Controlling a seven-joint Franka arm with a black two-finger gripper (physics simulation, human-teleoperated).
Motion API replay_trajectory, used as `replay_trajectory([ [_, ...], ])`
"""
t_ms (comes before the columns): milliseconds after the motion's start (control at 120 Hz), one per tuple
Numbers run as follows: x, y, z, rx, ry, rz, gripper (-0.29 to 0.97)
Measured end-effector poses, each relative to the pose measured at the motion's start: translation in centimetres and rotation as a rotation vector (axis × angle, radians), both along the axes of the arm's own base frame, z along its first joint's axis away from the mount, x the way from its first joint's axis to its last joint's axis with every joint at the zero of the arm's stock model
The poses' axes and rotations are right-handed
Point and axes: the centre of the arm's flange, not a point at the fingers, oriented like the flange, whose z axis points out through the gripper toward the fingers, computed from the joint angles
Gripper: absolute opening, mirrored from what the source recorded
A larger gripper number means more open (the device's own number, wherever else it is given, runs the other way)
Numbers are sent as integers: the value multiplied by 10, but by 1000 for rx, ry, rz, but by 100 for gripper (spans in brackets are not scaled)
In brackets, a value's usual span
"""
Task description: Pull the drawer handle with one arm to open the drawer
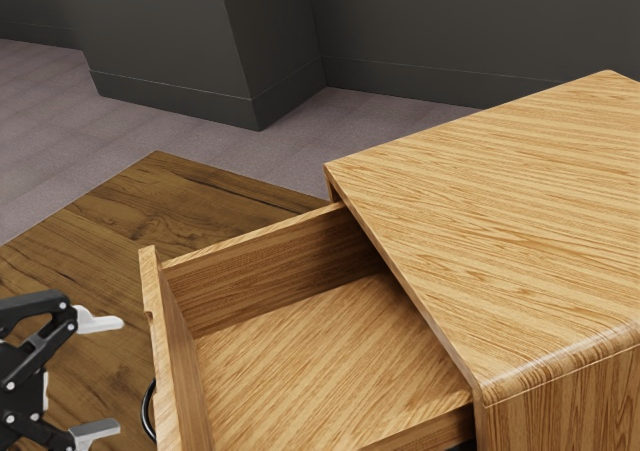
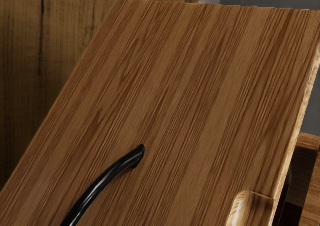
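At the exterior view's left edge, low down, the black gripper (image 1: 100,376) hangs over the dark wooden table (image 1: 130,211). Its two pale-tipped fingers (image 1: 100,323) stand wide apart, one above the other, pointing toward the drawer. Nothing lies between them and they grip nothing. A narrow gap separates the tips from the drawer front (image 1: 160,311).

Just to the right, the dark curved handle (image 1: 149,409) shows as a thin arc low on that front panel, near the lower fingertip; whether they touch cannot be told. In the wrist view the handle is a glossy black bow fixed to the light, straight-grained panel, which stands tilted across the frame.

Further right, the drawer (image 1: 330,361) stands drawn well out of the cabinet (image 1: 500,211), its bare wooden floor and side walls exposed. The cabinet's flat oak top takes up the exterior view's right side, with rounded front edges.
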Motion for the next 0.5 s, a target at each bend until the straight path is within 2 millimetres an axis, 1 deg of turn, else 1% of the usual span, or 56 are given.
replay_trajectory([
  [67, 1, 4, 3, 6, 2, -3, 67],
  [92, 2, 7, 11, 8, 2, -6, 67],
  [117, 3, 9, 23, 14, -1, -11, 67],
  [158, 3, 11, 62, 35, -16, -22, 67],
  [200, 4, 16, 108, 60, -25, -38, 67],
  [250, 14, 18, 156, 107, -2, -70, 67],
  [283, 29, 16, 187, 149, 26, -105, 67],
  [325, 55, 15, 221, 200, 78, -161, 67],
  [350, 71, 17, 233, 233, 120, -189, 67],
  [367, 82, 18, 236, 254, 153, -207, 67],
  [383, 97, 18, 234, 275, 195, -227, 67],
  [458, 179, 12, 210, 382, 396, -338, 67],
  [500, 209, 4, 206, 451, 464, -404, 68],
])
